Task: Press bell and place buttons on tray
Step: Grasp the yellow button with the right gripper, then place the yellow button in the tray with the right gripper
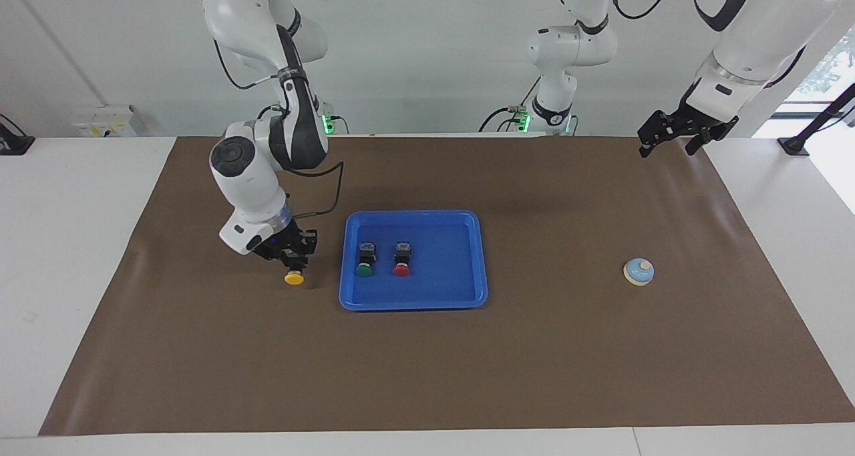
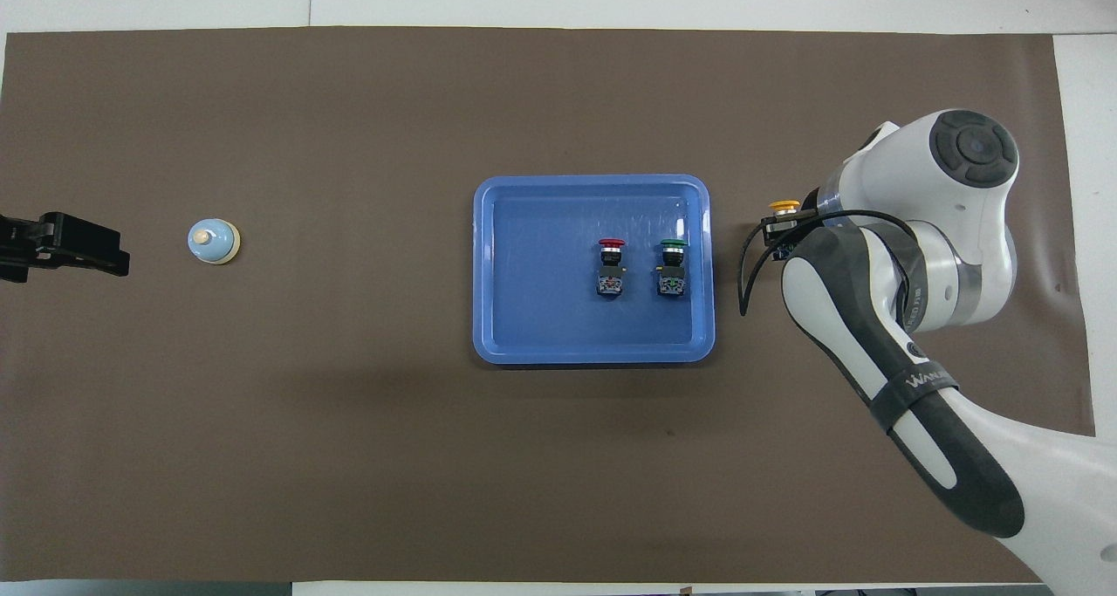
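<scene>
Yellow-capped black push-button [image 1: 294, 276] clamped in right gripper [image 1: 294, 261], above brown mat beside shallow blue plastic tray [image 1: 414, 301], toward right arm's end. Green-capped [image 1: 364, 268] and red-capped [image 1: 401, 268] buttons laid in tray. Light-blue dome bell [image 1: 638, 271] stood toward left arm's end. Left gripper [image 1: 670, 139] raised, waiting, fingers spread.

Tray [image 1: 477, 256] half nearer bell [image 1: 638, 272] bare; two buttons [image 1: 383, 259] crowd other half.

White table [image 1: 80, 242] under a brown mat [image 1: 427, 362], blue tray [image 1: 414, 302] at centre, bell [image 1: 638, 272] at tray's three o'clock in the facing view, yellow button [image 1: 294, 277] at tray's nine o'clock.
</scene>
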Robot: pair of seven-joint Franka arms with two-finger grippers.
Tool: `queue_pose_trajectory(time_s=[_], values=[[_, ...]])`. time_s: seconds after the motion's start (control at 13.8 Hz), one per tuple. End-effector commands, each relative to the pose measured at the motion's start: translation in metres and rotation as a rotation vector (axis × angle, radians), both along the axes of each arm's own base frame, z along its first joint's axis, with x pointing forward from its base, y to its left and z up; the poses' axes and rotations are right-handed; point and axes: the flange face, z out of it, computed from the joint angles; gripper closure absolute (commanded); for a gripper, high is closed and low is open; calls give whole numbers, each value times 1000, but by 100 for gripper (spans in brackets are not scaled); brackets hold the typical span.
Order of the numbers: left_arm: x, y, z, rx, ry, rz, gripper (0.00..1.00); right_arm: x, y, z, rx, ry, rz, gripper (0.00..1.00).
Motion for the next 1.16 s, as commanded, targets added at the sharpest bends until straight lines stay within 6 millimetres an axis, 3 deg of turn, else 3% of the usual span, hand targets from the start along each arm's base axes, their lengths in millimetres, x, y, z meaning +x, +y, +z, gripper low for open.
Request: queue_pose_trajectory(time_s=[0.0, 0.15, 0.29, 0.51, 0.87, 1.09], values=[[-5, 2, 1, 2, 9, 10, 0, 9, 67, 34, 11, -3, -97, 100], [-5, 2, 1, 2, 9, 10, 0, -5, 134, 39, 20, -18, -145, 100], [-5, 2, 1, 2, 9, 10, 0, -20, 193, 32, 17, -9, -173, 100], [-5, 2, 1, 2, 9, 10, 0, -44, 260, 0, -3, 16, -160, 100], [-5, 2, 1, 1, 9, 9, 0, -56, 302, -33, 16, -15, -185, 100], [-5, 2, 1, 2, 9, 10, 0, -54, 297, -38, 13, -16, -190, 100]])
